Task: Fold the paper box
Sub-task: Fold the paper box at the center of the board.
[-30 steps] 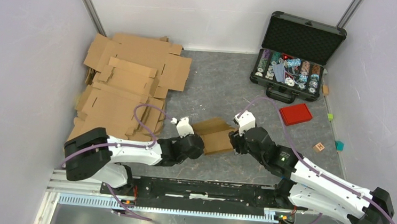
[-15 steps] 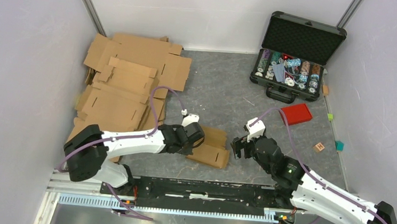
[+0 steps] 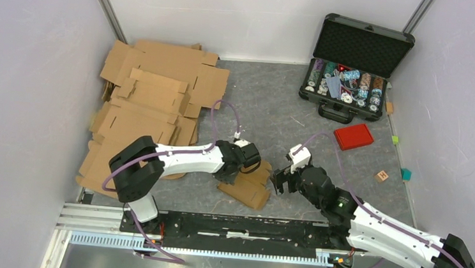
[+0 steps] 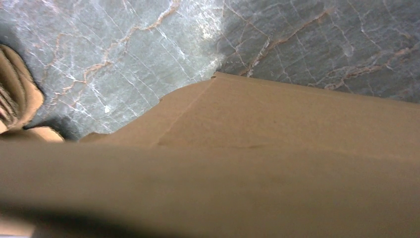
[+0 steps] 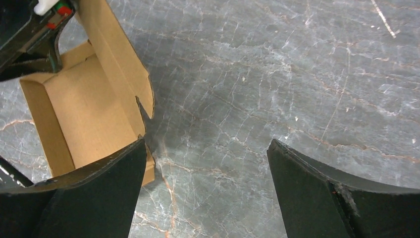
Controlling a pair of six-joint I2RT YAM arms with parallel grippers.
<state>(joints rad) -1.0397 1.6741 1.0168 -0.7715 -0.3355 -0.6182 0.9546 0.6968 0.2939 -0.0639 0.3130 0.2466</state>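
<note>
Moved: left arm (image 3: 188,159) has swung the box (image 3: 248,186) toward the middle of the worktop's (image 3: 269,111) near edge; the right jaws have let go and spread.
Box: on the worktop near the middle of the near edge, between the two arms, partly raised, lying askew.
Left jaws: closed tight, apparently on the box's far wall.
Right jaws: wide and empty, just beside the box's right edge; contact cannot be told.
Step in hand: judged a re-grip, with the right arm (image 3: 369,215) lining up for the next wall.
Doing it well: keep the left grip steady as an anchor, bring the right jaws over the free notched wall, close near the crease, and turn it inward slowly so the board bends on the score and is not crushed.
Right wrist only: the box's open inside, a notch in its nearest wall, and the left jaws at its far corner.
Left wrist only: cardboard filling the lens over bare worktop, its own jaws hidden.
Top only: how both arms flank the box.
</note>
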